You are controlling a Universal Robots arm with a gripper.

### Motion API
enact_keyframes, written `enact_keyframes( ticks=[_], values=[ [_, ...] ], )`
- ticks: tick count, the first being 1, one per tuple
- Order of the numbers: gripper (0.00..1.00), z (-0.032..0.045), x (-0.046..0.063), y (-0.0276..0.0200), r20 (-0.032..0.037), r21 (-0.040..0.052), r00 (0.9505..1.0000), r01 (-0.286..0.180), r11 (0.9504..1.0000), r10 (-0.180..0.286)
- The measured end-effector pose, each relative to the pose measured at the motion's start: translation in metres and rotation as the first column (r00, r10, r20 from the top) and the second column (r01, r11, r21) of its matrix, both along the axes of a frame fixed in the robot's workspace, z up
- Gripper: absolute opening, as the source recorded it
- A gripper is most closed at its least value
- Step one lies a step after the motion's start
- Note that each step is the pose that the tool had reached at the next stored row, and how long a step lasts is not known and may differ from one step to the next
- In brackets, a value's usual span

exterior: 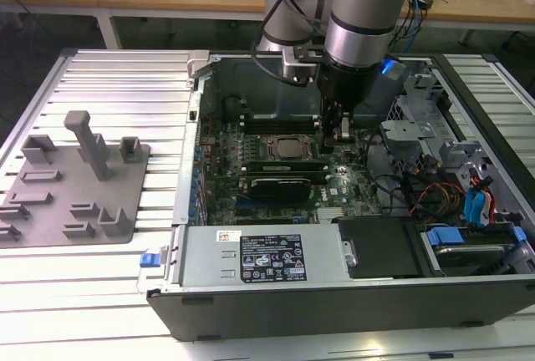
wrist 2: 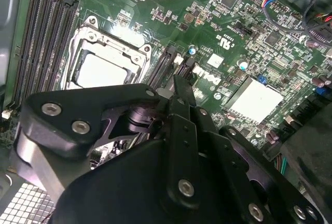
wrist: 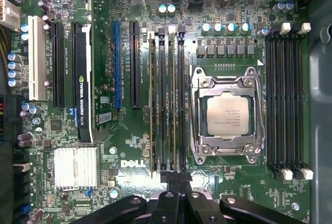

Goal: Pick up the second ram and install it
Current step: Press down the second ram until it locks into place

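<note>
My gripper's [wrist: 179,181] two black metal fingers [wrist: 170,193] are drawn close together, with hardly any gap showing. Their tips sit right at one end of the second ram [wrist: 174,105]; I cannot tell whether they touch it. In the first wrist view the ram is seen edge-on, a long thin green strip standing upright in a black slot. It lies between a matching green stick [wrist: 152,105] and the processor [wrist: 227,114], a square, matte silver cap in a shiny steel frame. Around them spreads the green motherboard [wrist: 129,146], dotted with small parts, and a ribbed silver heat sink [wrist: 75,168]. In the exterior view the gripper [exterior: 338,131] reaches down into the open dark metal case [exterior: 251,315]. A grey plastic tray [exterior: 50,211] lies well apart.
</note>
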State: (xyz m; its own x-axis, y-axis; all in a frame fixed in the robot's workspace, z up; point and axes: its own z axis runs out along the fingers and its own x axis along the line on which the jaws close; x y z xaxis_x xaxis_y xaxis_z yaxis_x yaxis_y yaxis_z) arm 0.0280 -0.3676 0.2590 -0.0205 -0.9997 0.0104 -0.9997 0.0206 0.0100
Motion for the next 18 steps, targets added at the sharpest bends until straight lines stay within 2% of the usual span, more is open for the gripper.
enact_keyframes(
  ticks=[4,9,18],
  values=[
    [0.08,0.0,-0.004,0.0,0.0004,0.0,1.0,0.0,1.0,0.0],
    [0.08,0.0,-0.021,0.0,0.005,0.0001,1.0,0.0,1.0,0.0],
    [0.08,0.0,-0.039,0.0,0.0118,0.0,0.9999,0.0,1.0,0.0]
  ],
)
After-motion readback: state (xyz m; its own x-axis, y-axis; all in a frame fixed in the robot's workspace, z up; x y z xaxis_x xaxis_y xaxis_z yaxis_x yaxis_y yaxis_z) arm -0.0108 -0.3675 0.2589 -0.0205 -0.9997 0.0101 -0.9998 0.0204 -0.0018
